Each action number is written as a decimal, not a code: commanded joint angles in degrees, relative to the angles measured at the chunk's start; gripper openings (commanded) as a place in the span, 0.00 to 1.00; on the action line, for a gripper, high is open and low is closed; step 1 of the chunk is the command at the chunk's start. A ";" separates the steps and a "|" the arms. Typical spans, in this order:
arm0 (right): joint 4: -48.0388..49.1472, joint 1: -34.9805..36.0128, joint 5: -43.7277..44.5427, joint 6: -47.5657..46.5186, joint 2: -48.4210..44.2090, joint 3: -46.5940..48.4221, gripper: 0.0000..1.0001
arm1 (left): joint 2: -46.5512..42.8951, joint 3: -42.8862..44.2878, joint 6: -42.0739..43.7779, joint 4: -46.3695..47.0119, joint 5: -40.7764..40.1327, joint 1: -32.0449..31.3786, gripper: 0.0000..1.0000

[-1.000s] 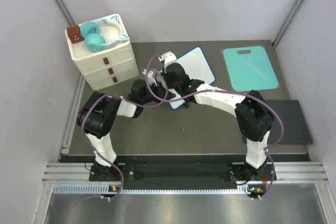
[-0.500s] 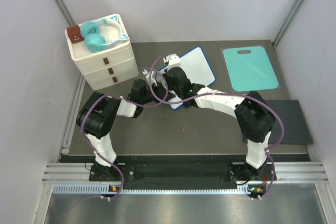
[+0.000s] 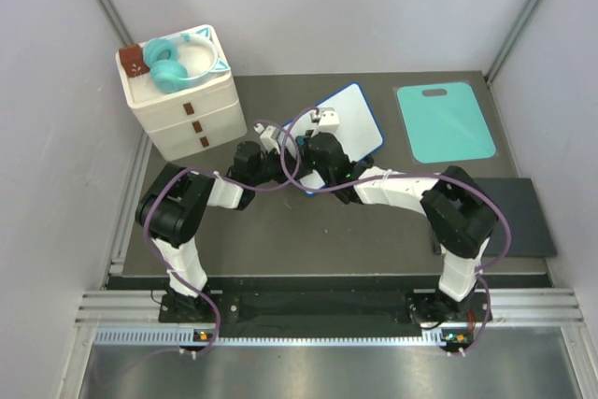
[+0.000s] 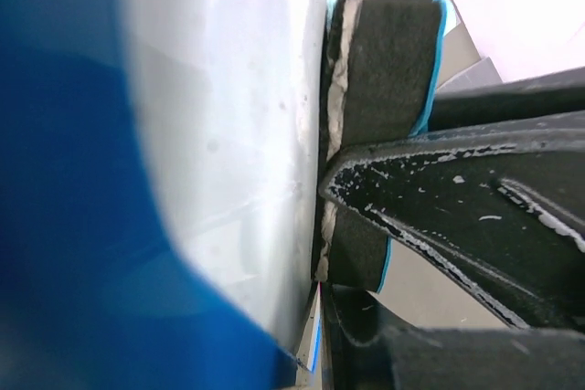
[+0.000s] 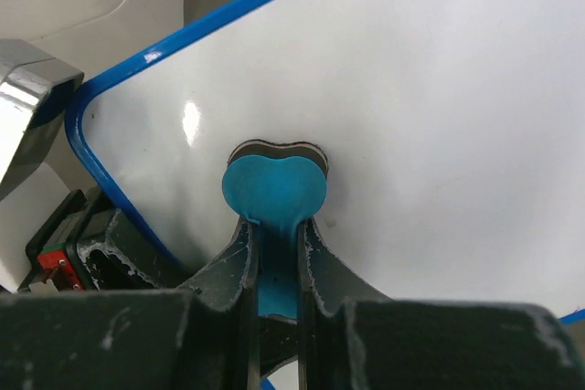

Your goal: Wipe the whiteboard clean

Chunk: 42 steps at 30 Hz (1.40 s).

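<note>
- White walls close in on three sides of a dark table, as I see it from the overhead camera.
- On my feed the whiteboard lies at mid-table towards the back, turned at an angle, between the two arm tips.
- My right gripper has its fingers pressed together on a teal heart-shaped eraser, whose felt face sits flat against the board's white surface near the blue rim.
- I see no marks on the stretch of board around the eraser.
- My left gripper is at the board's near-left corner and looks clamped on the rim, though that wrist view is mostly blur.
- At back left stands a white drawer unit with teal headphones on top.
- To the board's right lies a teal mat, and nearer me a black pad.
</note>
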 commanded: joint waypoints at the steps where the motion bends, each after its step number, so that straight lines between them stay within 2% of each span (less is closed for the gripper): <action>1: -20.90 -2.49 -1.95 6.28 8.22 -7.33 0.00 | -1.12 -0.87 16.05 -9.42 7.32 -5.45 0.00; 13: -22.93 -5.75 2.53 11.91 3.82 -12.17 0.00 | -1.39 -1.04 15.96 -9.24 7.68 -5.36 0.00; 17: -23.80 -6.89 3.50 12.44 3.03 -11.21 0.00 | -1.65 -1.05 16.14 -9.60 7.59 -5.36 0.00; 24: -24.68 -13.48 1.22 12.80 -0.04 -10.33 0.00 | -1.65 -0.96 16.23 -9.86 7.50 -5.36 0.00; 29: -26.79 -14.55 3.94 10.16 -2.77 -7.52 0.00 | -1.48 -0.96 16.31 -9.95 7.32 -5.36 0.00; 42: -26.79 -14.55 0.69 8.22 -23.59 -16.12 0.00 | -1.30 -1.57 15.88 -9.86 6.97 -5.36 0.00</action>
